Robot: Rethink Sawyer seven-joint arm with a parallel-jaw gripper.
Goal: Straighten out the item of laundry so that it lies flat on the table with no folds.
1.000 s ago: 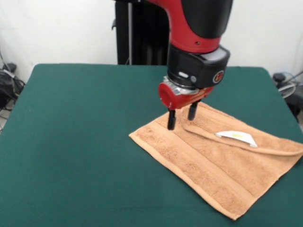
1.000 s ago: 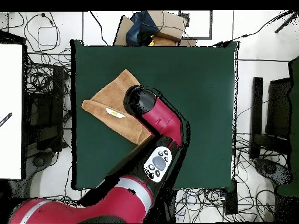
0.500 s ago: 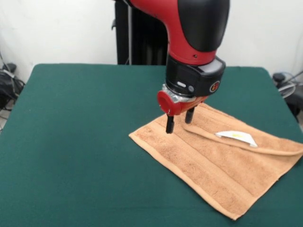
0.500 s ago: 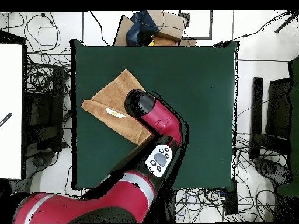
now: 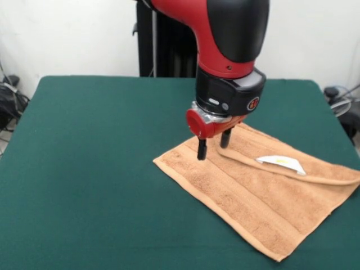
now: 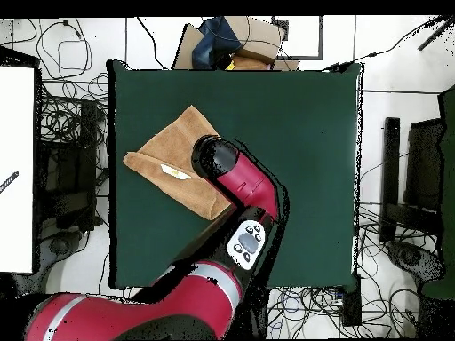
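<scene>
Spread hand (image 5: 213, 144) over folded towel (image 5: 264, 202); white label (image 5: 281, 163), print seemingly unreadable.

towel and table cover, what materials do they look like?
Towel: looks like cotton terry, matte orange-brown. The surface is nubby and looped, with flatter woven bands running across it; a smooth white label sits on the folded-over edge. Table: covered in dark green cloth, probably felt. It is matte, shows no visible weave and lies smooth without wrinkles. What is under the cloth cannot be seen.
</scene>
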